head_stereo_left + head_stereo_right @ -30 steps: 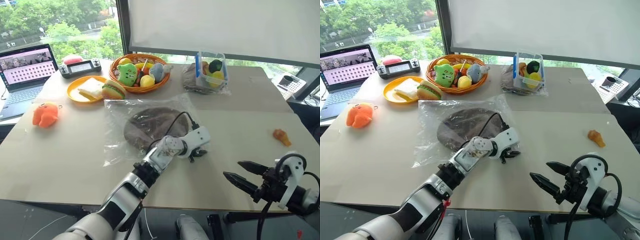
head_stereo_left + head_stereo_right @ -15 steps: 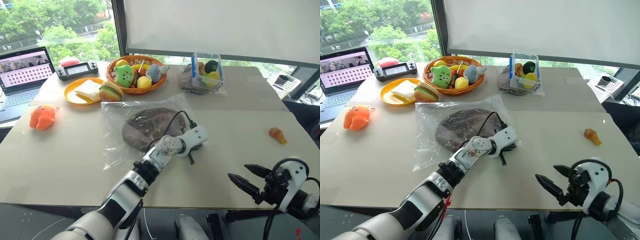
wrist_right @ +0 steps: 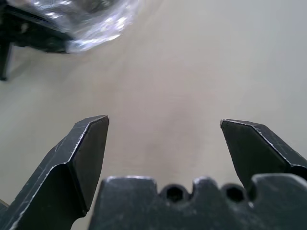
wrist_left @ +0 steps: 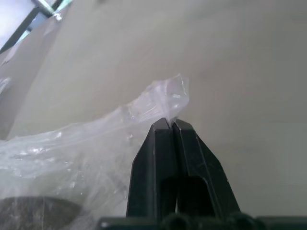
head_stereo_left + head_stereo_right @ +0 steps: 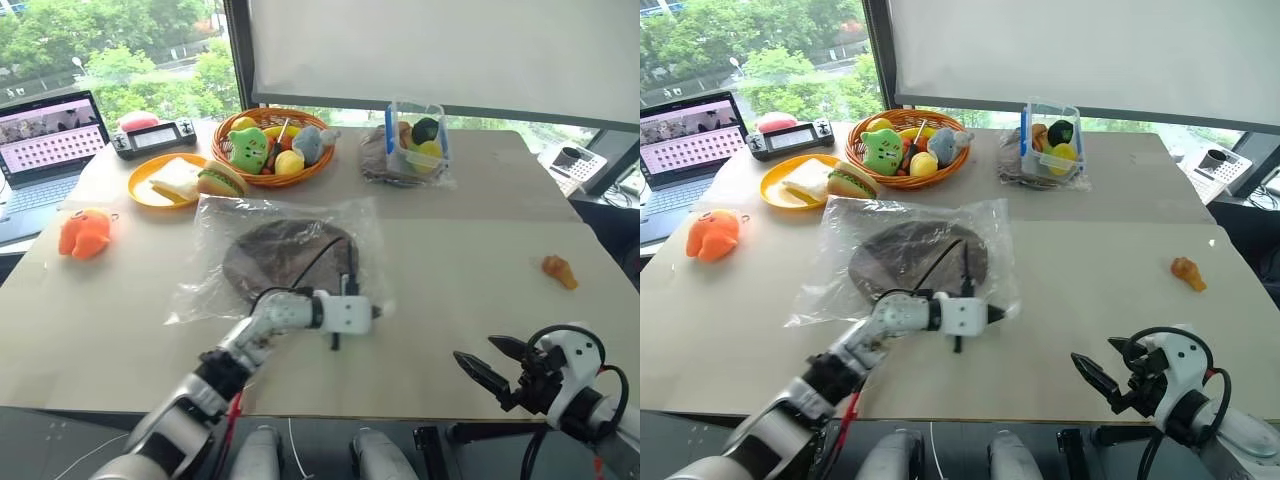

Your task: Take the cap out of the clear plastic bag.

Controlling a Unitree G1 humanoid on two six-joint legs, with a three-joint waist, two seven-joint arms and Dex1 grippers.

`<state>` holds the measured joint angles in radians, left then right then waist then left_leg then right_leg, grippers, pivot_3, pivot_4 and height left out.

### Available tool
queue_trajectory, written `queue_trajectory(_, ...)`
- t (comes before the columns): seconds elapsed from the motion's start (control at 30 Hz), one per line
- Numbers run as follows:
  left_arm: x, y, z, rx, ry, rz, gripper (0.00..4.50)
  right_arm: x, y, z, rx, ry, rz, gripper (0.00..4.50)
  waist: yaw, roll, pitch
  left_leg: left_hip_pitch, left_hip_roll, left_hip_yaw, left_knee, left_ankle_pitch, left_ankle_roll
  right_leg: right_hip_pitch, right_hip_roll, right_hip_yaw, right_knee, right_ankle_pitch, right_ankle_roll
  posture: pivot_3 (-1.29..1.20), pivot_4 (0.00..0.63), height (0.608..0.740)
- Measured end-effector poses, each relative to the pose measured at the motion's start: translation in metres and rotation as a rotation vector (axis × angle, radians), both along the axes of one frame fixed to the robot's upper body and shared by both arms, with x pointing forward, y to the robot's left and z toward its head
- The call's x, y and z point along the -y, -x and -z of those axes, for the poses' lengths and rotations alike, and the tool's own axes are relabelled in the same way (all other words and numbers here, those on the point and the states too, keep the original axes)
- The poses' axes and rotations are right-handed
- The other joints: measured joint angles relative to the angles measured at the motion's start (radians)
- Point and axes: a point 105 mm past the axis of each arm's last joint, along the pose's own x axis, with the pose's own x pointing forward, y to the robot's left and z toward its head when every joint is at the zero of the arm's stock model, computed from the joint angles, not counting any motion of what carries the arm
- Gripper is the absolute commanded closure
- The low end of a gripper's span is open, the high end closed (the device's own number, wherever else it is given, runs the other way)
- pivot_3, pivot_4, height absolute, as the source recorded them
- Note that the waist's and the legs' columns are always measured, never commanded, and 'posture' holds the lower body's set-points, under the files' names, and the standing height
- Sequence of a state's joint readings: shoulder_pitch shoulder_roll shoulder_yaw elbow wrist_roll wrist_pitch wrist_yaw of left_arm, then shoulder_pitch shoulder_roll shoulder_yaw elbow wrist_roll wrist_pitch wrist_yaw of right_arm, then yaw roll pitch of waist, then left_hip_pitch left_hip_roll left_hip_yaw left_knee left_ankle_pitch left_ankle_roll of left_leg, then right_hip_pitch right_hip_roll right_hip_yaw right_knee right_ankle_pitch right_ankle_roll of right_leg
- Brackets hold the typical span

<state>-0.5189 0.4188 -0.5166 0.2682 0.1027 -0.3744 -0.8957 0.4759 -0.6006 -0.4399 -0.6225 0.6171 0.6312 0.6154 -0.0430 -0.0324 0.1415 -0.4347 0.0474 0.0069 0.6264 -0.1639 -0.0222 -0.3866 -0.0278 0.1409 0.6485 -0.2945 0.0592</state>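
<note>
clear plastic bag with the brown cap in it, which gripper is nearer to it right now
Left. The left gripper has its jaws shut on a corner of the large clear crinkly plastic bag. The right gripper hangs open near the table's front edge, well apart from the bag.

The cap (image 5: pixel 285 258) lies in the clear plastic bag (image 5: pixel 210 285), before the basket (image 5: pixel 272 175).
</note>
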Motion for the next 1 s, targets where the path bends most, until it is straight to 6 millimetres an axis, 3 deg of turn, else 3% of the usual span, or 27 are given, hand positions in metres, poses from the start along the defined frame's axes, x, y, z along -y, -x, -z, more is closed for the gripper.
queue_trajectory(0.27, -0.066, 0.019, -0.017, 0.056, -0.017, 0.166, 4.42, -0.01, 0.001, 0.006, 0.015, -0.005, -0.002, 0.0, 0.002, 0.001, 0.0, -0.001, 0.001, 0.0, 0.0, 0.0, 0.0, 0.0, 0.0, -0.002, 0.0, 0.0, -0.002, 0.0, 0.15, 0.74)
queue_trajectory(0.53, -0.128, 0.017, -0.036, 0.124, -0.033, 0.157, 4.42, -0.019, -0.002, 0.009, 0.031, 0.011, -0.041, 0.0, -0.003, 0.001, 0.0, -0.001, 0.002, 0.0, 0.001, 0.0, 0.0, 0.0, 0.0, -0.003, 0.0, -0.001, -0.002, 0.0, 0.15, 0.74)
queue_trajectory(0.67, -0.158, 0.012, -0.039, 0.14, -0.058, 0.067, 4.42, -0.018, -0.008, 0.012, 0.033, 0.021, -0.053, 0.0, -0.001, 0.001, 0.0, -0.001, 0.002, 0.0, 0.001, 0.0, 0.0, 0.0, 0.0, -0.003, 0.001, -0.001, -0.002, 0.0, 0.15, 0.74)
queue_trajectory(0.77, -0.181, 0.019, -0.029, 0.117, -0.089, 0.008, 4.42, -0.024, -0.011, 0.014, 0.03, 0.015, -0.088, 0.0, -0.005, 0.001, 0.0, 0.0, 0.003, 0.0, 0.001, 0.0, 0.0, 0.0, 0.0, -0.004, 0.001, -0.001, -0.003, 0.0, 0.15, 0.74)
queue_trajectory(1.0, -0.21, 0.032, -0.015, 0.112, -0.111, -0.071, 4.42, -0.034, -0.021, 0.009, 0.051, 0.018, -0.172, 0.0, 0.0, 0.001, 0.0, 0.0, 0.004, 0.0, 0.001, 0.0, 0.0, 0.0, 0.0, -0.005, 0.002, 0.0, -0.004, 0.0, 0.15, 0.74)
